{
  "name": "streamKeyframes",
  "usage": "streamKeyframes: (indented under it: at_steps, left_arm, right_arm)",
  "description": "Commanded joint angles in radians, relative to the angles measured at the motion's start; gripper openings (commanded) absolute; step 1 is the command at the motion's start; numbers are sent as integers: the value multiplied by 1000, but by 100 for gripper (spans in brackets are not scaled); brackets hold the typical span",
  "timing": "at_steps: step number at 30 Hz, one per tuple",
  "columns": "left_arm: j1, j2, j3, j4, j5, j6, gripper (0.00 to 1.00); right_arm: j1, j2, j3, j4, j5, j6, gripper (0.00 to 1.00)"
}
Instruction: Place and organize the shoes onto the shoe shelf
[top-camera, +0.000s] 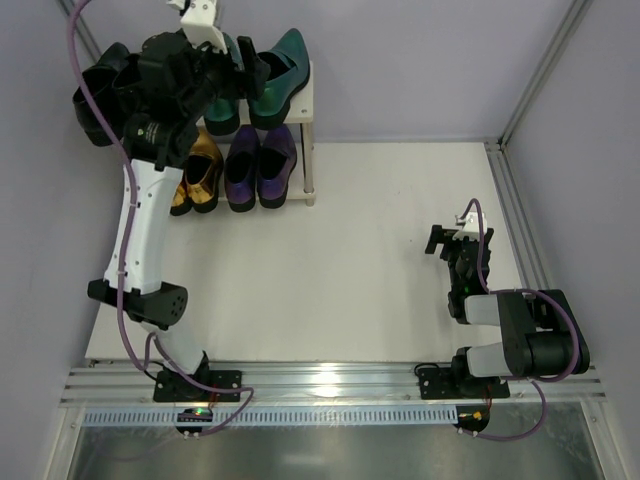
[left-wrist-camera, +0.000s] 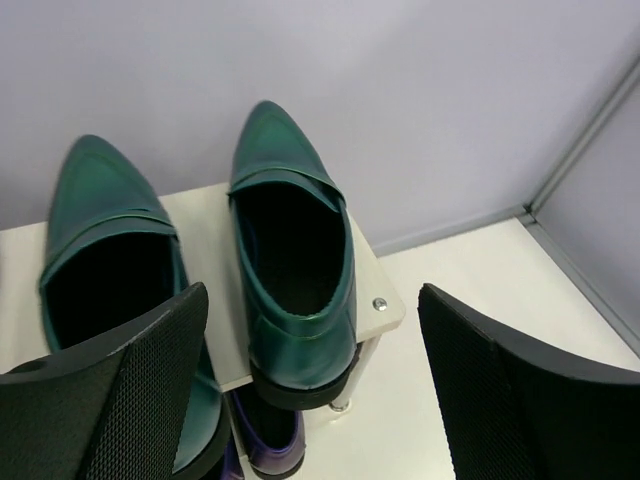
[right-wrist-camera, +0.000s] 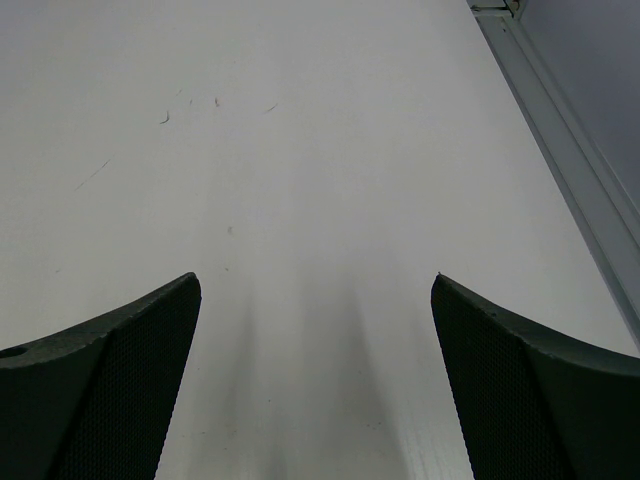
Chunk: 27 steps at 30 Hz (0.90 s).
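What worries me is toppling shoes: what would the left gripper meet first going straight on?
Probably the right-hand green shoe on the shelf's top board, centred ahead of the open left gripper; depth unclear.

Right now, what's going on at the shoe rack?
The left gripper hangs open, gripping nothing, above the pair of glossy metallic green pointed-toe loafers on the top board of the small pale two-tier shoe shelf. The metallic gold pair and the metallic purple pair stand side by side on the lower tier. The left arm hides the top board's left part. The right gripper is open over the white table, away from the shelf.
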Motion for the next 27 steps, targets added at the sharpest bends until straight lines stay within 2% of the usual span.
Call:
streamKeyframes:
  at_steps: [1, 15, 21, 27]
  left_arm:
    - [3, 50, 35, -29, 149, 21, 84]
    - [3, 130, 31, -41, 144, 18, 85]
    - [-8, 159, 11, -37, 54, 30, 83]
    - [-18, 196, 11, -32, 22, 44, 80]
  right_arm:
    - [-3, -12, 9, 51, -9, 14, 97]
    - [-3, -14, 9, 51, -10, 15, 97]
    - [-3, -14, 9, 50, -10, 14, 97]
    - [-3, -12, 9, 51, -9, 14, 97]
